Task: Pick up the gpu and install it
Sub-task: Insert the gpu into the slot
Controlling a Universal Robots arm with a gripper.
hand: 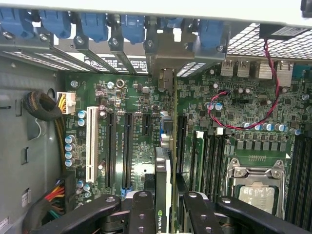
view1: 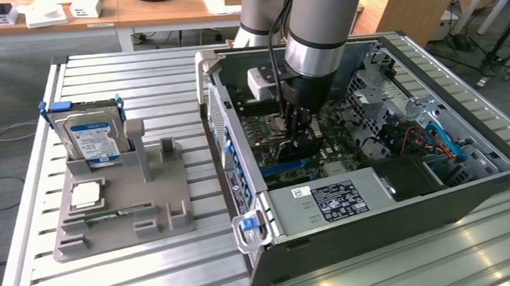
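Inside the open computer case (view1: 377,242), over the slots of the motherboard (hand: 126,97), the tool (hand: 166,201) is closed partway around the gpu (hand: 163,163), gripping it edge-on between its 2 fingers (hand: 141,212). A small NVIDIA logo shows on its edge. The white label on the power supply (view1: 330,201) is too small to read.

1. The arm (view1: 318,19) is running off the exterior view's upper edge.
2. The gripper (view1: 302,135) is blocking part of the motherboard (view1: 258,126) at centre frame.
3. Wrist view: the gpu (hand: 166,180) is showing edge-on, faces hidden, its near end running out of frame between the fingers (hand: 141,214).
4. Print on the power-supply label (view1: 338,201) is proving too small to read.
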